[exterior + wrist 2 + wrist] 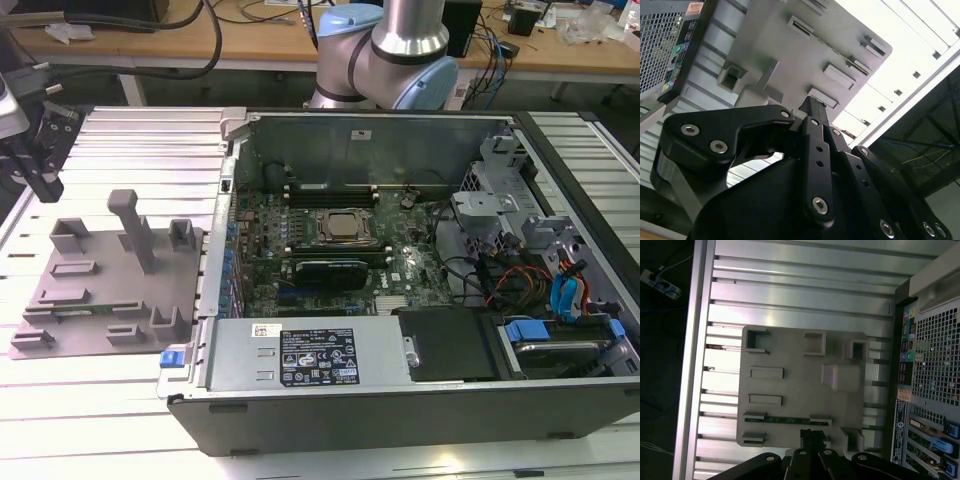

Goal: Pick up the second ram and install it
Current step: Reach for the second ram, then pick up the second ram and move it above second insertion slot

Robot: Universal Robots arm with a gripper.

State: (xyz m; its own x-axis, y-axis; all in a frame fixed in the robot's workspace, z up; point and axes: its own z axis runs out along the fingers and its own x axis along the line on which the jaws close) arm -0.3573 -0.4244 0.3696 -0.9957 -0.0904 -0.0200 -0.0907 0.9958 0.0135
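The second ram (787,420) stands on its long edge in the grey holder tray (790,385), its thin green strip held between two small slotted posts near one edge of the tray. In the first wrist view the tool (812,436) hangs just beside the strip, near one end. Its fingers are pressed together with nothing between them, and I cannot tell whether the tips touch the board. In the exterior view the tool (46,188) sits above the ribbed metal surface (110,400) at the exterior view's left, over the tray's far side.

A black label (315,365) with white print lies on the power-supply cover of the open computer case (400,415); its text is too small to read. Inside the case the motherboard (262,290) carries the CPU socket (345,227).
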